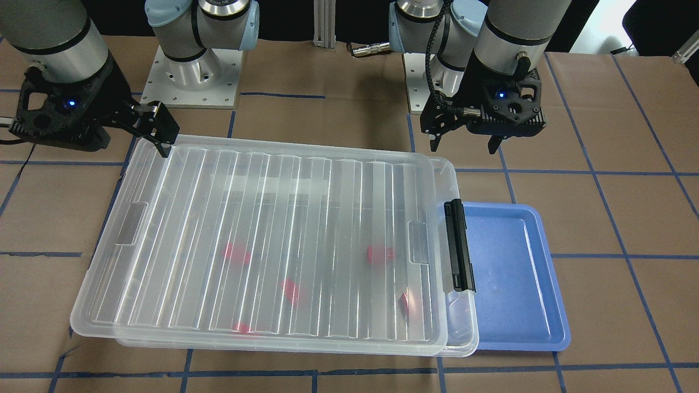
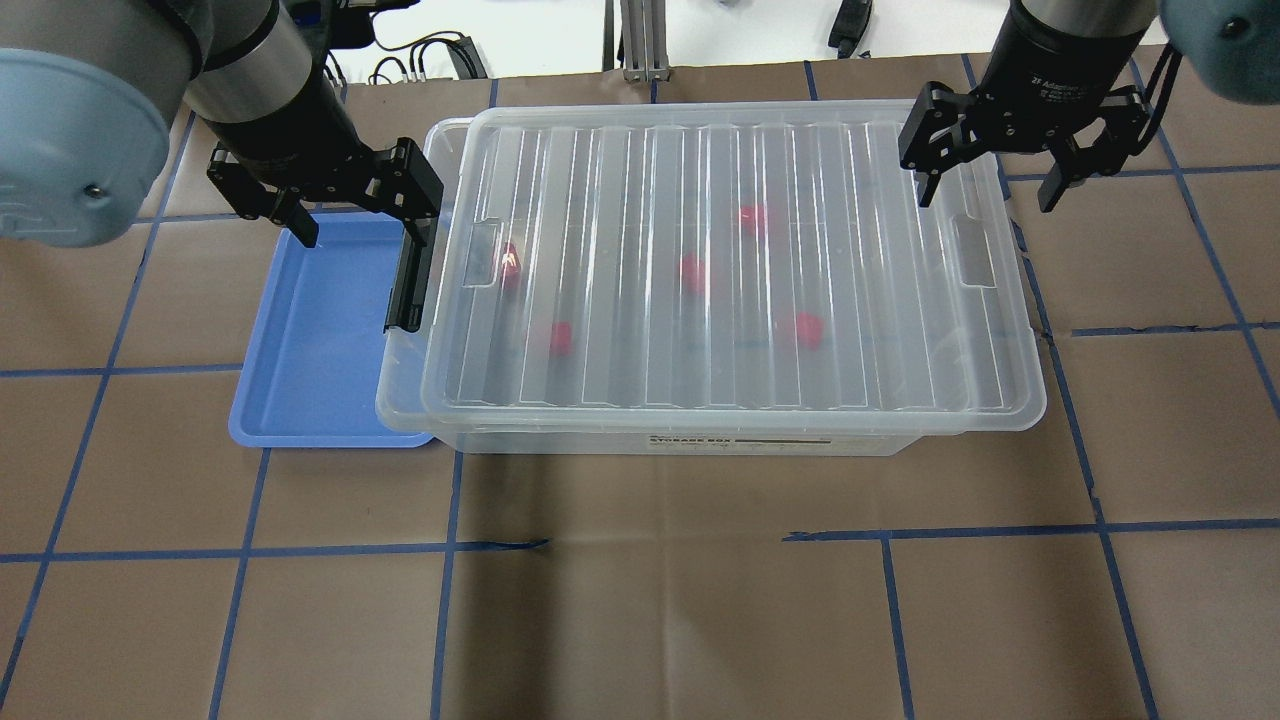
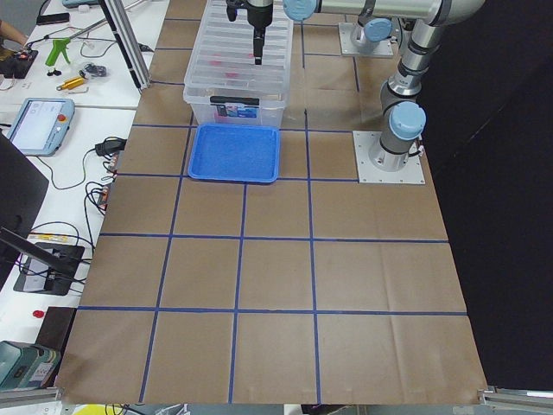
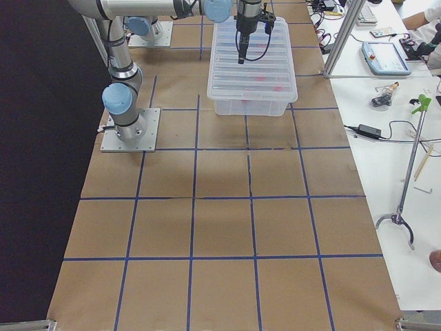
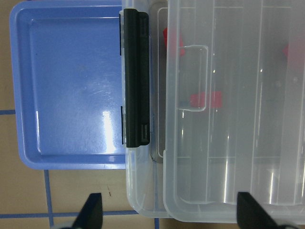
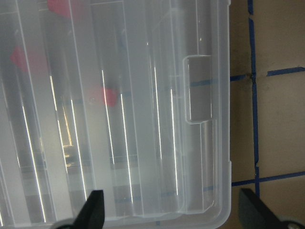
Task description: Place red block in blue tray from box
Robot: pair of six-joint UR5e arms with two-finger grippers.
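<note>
The box (image 2: 735, 430) is a clear bin with its ribbed lid (image 2: 720, 270) lying on it, shifted a little off the latch end. Its black latch (image 2: 405, 285) hangs over the blue tray (image 2: 310, 340), which touches that end and holds nothing. Several red blocks (image 2: 692, 270) show blurred through the lid, one close to the latch end (image 5: 206, 99). My left gripper (image 2: 360, 222) is open and empty above the tray's far edge and the latch; its fingertips (image 5: 93, 210) straddle the box corner. My right gripper (image 2: 987, 198) is open and empty above the box's other end (image 6: 209, 90).
The table is brown paper with a grid of blue tape lines (image 2: 650, 545). The two arm bases (image 1: 191, 76) stand behind the box. Benches with tools and a tablet (image 3: 39, 121) run along the table's side opposite the arm bases, beyond an aluminium post (image 4: 341, 34).
</note>
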